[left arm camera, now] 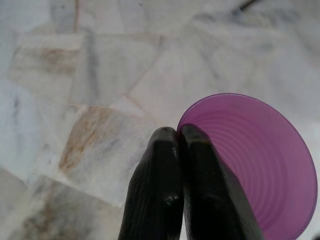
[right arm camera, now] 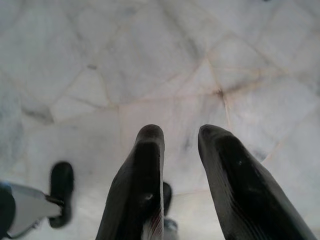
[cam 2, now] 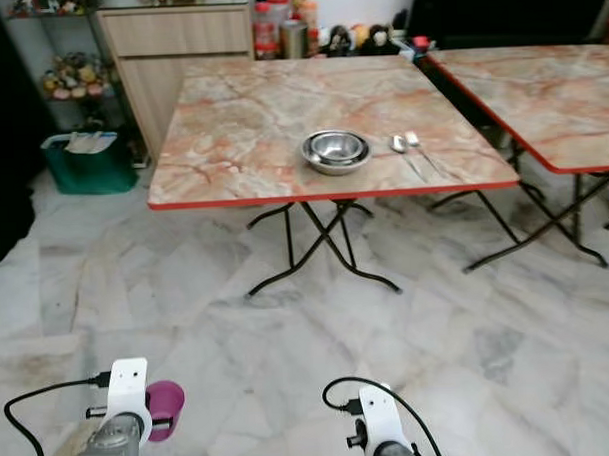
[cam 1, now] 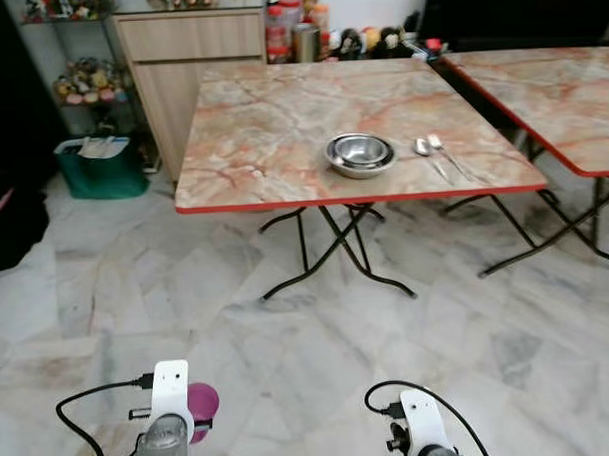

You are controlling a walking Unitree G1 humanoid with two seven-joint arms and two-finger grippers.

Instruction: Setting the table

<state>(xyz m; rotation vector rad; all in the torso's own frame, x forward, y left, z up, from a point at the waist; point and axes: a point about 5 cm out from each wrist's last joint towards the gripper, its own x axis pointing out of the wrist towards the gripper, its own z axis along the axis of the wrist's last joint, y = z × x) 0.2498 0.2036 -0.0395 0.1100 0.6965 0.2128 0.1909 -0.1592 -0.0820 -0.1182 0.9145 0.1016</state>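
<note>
My left gripper (left arm camera: 178, 132) is shut on the rim of a purple plastic cup (left arm camera: 255, 160), held low over the marble floor; the same cup (cam 1: 203, 403) peeks out beside my left wrist. My right gripper (right arm camera: 181, 132) hangs open over the floor with nothing between its fingers. Ahead stands a marble-patterned folding table (cam 1: 271, 139) with a red edge. On it, near the front middle, sit stacked steel bowls (cam 1: 361, 153), and just right of them lie a spoon (cam 1: 424, 150) and a fork (cam 1: 444, 151).
A second, similar table (cam 1: 550, 89) stands to the right with a narrow gap between them. A wooden cabinet (cam 1: 184, 62) and shelves line the back wall, a green basket (cam 1: 100, 167) sits on the floor at left. Marble floor (cam 1: 319, 358) stretches between me and the table.
</note>
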